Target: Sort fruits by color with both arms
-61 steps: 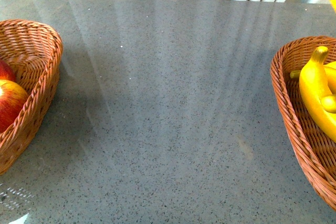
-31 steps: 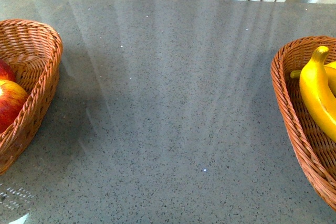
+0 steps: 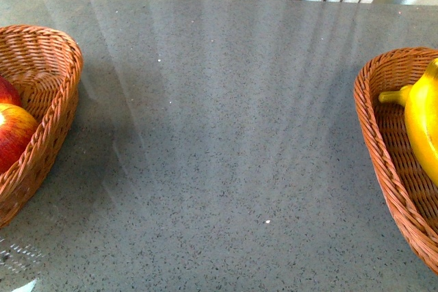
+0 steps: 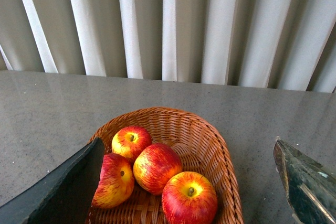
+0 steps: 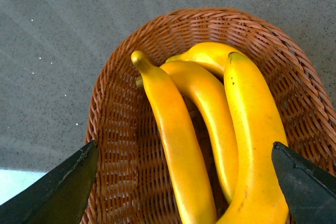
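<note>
Several red apples with yellow patches lie in a wicker basket in the left wrist view. My left gripper hangs open above them, holding nothing. In the right wrist view four yellow bananas lie in another wicker basket. My right gripper is open over them, its fingers apart from the fruit. The front view shows the apple basket at the left edge with two apples visible. The banana basket is at the right edge with a banana. Neither arm shows there.
A grey speckled table stretches between the two baskets. White and grey vertical curtain folds hang behind the table's far edge.
A yellow shape at the front view's top right corner two seconds ago is gone. The bananas in the right basket have shifted, and a larger one now lies at the frame edge.
</note>
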You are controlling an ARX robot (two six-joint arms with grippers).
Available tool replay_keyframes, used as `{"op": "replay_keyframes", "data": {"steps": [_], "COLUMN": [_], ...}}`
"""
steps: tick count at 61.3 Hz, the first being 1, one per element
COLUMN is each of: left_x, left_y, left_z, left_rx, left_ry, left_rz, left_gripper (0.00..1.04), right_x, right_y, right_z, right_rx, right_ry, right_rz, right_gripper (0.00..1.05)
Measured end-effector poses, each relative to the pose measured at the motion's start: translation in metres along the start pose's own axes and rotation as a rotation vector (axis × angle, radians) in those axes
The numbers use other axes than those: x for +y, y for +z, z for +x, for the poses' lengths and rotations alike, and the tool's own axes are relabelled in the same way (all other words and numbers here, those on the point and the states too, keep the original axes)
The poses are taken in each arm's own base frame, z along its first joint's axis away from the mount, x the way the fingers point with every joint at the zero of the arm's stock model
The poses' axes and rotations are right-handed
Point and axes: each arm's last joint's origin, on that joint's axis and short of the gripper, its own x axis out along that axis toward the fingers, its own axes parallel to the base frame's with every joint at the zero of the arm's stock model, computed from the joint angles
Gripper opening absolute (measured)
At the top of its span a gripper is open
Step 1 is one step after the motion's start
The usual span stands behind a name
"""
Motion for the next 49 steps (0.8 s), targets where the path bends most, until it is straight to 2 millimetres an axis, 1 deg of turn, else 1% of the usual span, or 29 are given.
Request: {"op": "replay_keyframes", "data": {"steps": [4, 6, 7, 8, 9, 10, 12, 14, 16, 20, 22, 25, 27, 31, 32, 34, 35, 49], "left_x": [0.0, 0.0, 0.0, 0.0, 0.0, 0.0, 0.0, 0.0, 0.0, 0.0, 0.0, 0.0, 0.0, 0.0, 0.0, 0.0, 0.0, 0.0], "left_y": [0.0, 0.0, 0.0, 0.0, 0.0, 0.0, 0.0, 0.0, 0.0, 0.0, 0.0, 0.0, 0.0, 0.0, 0.0, 0.0, 0.0, 0.0], "left_z": [0.0, 0.0, 0.0, 0.0, 0.0, 0.0, 0.0, 0.0, 0.0, 0.0, 0.0, 0.0, 0.0, 0.0, 0.0, 0.0, 0.0, 0.0], "left_rx": [0.0, 0.0, 0.0, 0.0, 0.0, 0.0, 0.0, 0.0, 0.0, 0.0, 0.0, 0.0, 0.0, 0.0, 0.0, 0.0, 0.0, 0.0], "left_ry": [0.0, 0.0, 0.0, 0.0, 0.0, 0.0, 0.0, 0.0, 0.0, 0.0, 0.0, 0.0, 0.0, 0.0, 0.0, 0.0, 0.0, 0.0], "left_rz": [0.0, 0.0, 0.0, 0.0, 0.0, 0.0, 0.0, 0.0, 0.0, 0.0, 0.0, 0.0, 0.0, 0.0, 0.0, 0.0, 0.0, 0.0], "left_gripper": [0.96, 0.96, 0.96, 0.96, 0.96, 0.96, 0.96, 0.96, 0.96, 0.96, 0.96, 0.96, 0.96, 0.96, 0.96, 0.96, 0.96, 0.96], "right_x": [0.0, 0.0, -0.001, -0.001, -0.002, -0.002, 0.001, 0.006, 0.009, 0.009, 0.008, 0.007, 0.006, 0.005, 0.004, 0.004, 0.004, 0.005], "right_y": [0.0, -0.003, -0.005, -0.007, -0.012, -0.014, -0.022, -0.021, -0.019, -0.021, -0.024, -0.028, -0.033, -0.039, -0.04, -0.04, -0.04, -0.041], "right_z": [0.0, 0.003, 0.005, 0.005, 0.005, 0.004, 0.0, -0.007, -0.013, -0.018, -0.019, -0.02, -0.02, -0.021, -0.021, -0.023, -0.023, -0.035], "right_rx": [-0.002, -0.055, -0.119, -0.147, -0.231, -0.256, -0.365, -0.459, -0.506, -0.524, -0.519, -0.509, -0.521, -0.508, -0.506, -0.506, -0.508, -0.526], "right_ry": [0.001, 0.011, 0.016, 0.02, 0.026, 0.028, 0.028, 0.045, 0.063, 0.062, 0.056, 0.053, 0.054, 0.052, 0.052, 0.051, 0.049, 0.053], "right_rz": [0.0, -0.03, -0.057, -0.065, -0.109, -0.121, -0.164, -0.19, -0.21, -0.217, -0.219, -0.222, -0.226, -0.229, -0.23, -0.23, -0.233, -0.234], "right_gripper": [0.95, 0.92, 0.88, 0.87, 0.82, 0.8, 0.71, 0.63, 0.54, 0.43, 0.36, 0.29, 0.22, 0.11, 0.1, 0.03, 0.01, 0.02]}}
